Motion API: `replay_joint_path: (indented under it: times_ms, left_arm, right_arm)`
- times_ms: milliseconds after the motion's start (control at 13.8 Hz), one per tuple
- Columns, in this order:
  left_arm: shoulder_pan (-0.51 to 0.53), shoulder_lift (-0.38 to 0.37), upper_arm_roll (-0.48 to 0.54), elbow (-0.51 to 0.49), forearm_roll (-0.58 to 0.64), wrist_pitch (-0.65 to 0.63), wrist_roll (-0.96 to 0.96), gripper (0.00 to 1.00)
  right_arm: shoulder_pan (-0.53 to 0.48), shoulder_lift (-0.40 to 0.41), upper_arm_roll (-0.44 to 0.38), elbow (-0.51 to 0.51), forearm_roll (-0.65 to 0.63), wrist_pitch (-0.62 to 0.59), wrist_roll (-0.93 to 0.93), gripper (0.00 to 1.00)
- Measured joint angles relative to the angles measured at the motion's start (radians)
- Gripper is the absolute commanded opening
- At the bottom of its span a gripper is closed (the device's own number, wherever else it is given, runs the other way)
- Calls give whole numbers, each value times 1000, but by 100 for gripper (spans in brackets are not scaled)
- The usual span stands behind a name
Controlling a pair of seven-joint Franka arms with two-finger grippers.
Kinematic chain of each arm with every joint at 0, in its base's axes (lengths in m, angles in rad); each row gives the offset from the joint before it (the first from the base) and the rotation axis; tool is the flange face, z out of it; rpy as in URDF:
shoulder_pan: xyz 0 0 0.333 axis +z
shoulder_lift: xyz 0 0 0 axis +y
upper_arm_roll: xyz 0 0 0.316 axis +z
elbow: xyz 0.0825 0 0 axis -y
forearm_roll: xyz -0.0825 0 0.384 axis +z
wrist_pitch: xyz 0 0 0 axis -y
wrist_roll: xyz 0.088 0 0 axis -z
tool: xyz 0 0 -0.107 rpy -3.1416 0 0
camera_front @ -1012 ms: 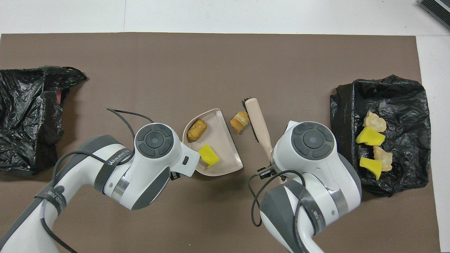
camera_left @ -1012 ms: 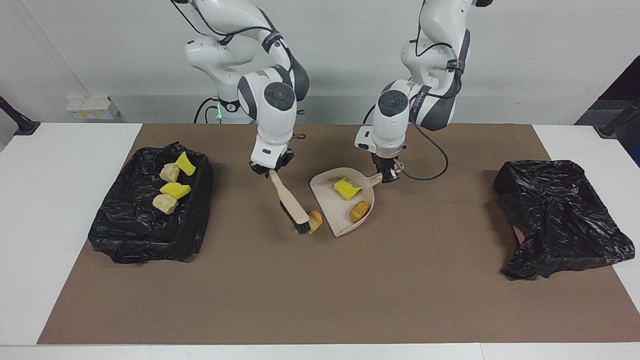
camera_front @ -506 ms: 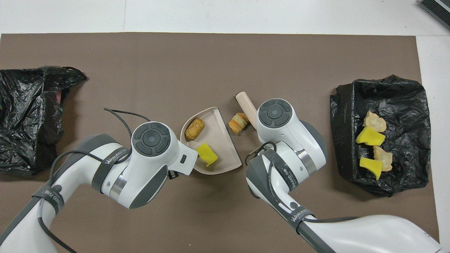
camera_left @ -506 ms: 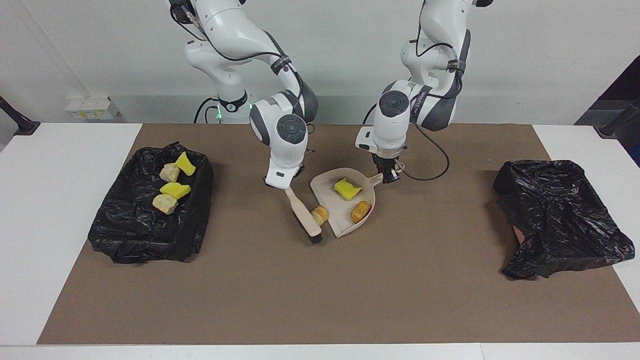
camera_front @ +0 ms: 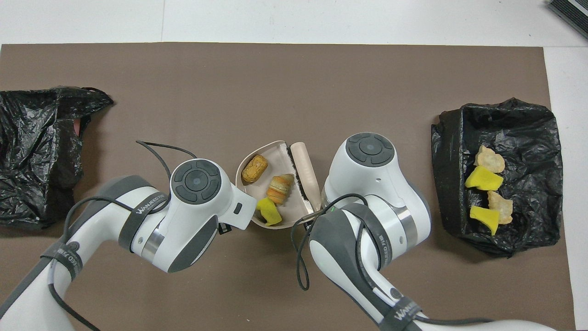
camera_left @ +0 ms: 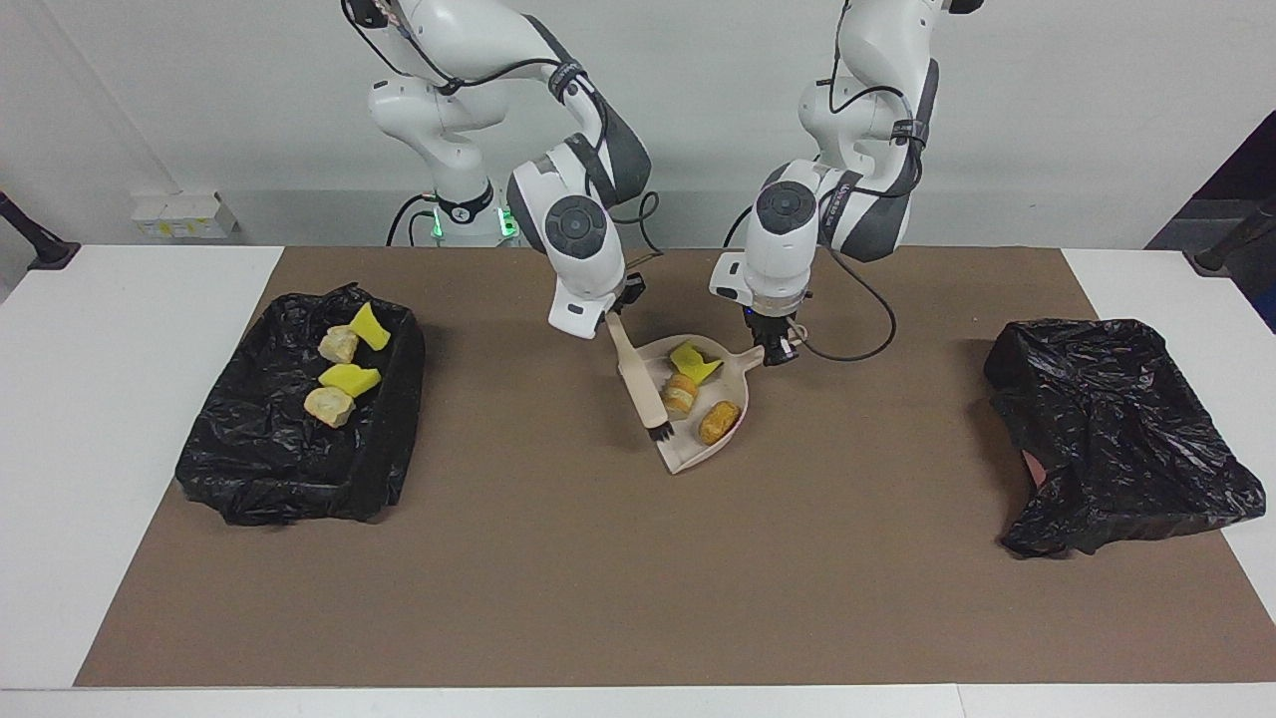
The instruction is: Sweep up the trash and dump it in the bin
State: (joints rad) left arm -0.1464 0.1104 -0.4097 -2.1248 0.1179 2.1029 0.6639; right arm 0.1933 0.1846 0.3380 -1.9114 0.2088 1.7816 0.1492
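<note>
Even, bright indoor light falls from above on the worktop, both views sharp from edge to edge with no motion blur. Shadows are soft and short: a faint one lies beside the bin toward the middle of the brown mat, another beside the crumpled black bag. Small glints speckle the black plastic, and the white arm shells carry a mild sheen without blown-out glare. Straight edges show no evident bending.

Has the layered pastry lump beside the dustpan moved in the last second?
Yes. The layered pastry lump went from the mat into the dustpan, swept by the brush, ending beside the yellow sponge chunk.
</note>
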Motion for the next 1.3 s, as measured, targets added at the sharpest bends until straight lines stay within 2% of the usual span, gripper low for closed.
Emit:
replay_joint_path:
  times_ms: [217,434,578,723,867,1012,1156,1301]
  left_arm:
    - [4,0,20,-1,0,6,95,0]
    - [4,-13,95,1,0,6,218,0]
    - [6,-44,163,2,0,4,300,0]
    - [7,-92,240,3,0,-11,393,0]
    - [8,-156,344,9,0,-65,500,0]
    - [8,-203,445,14,0,-106,546,0]
    - [8,-224,549,28,0,-114,593,0]
    - [8,-224,649,76,-18,-131,696,0]
  right_arm:
    - [-4,-85,-42,0,-1,-70,132,0]
    - [-6,-193,-96,0,-1,-199,229,0]
    - [-1,-257,-87,-19,1,-246,320,0]
    - [8,-292,-33,-62,5,-240,356,0]
    - [16,-278,58,-102,29,-185,374,0]
    - [22,-220,142,-122,47,-89,429,0]
    - [26,-151,213,-129,48,-5,514,0]
    - [34,-99,249,-153,48,88,571,0]
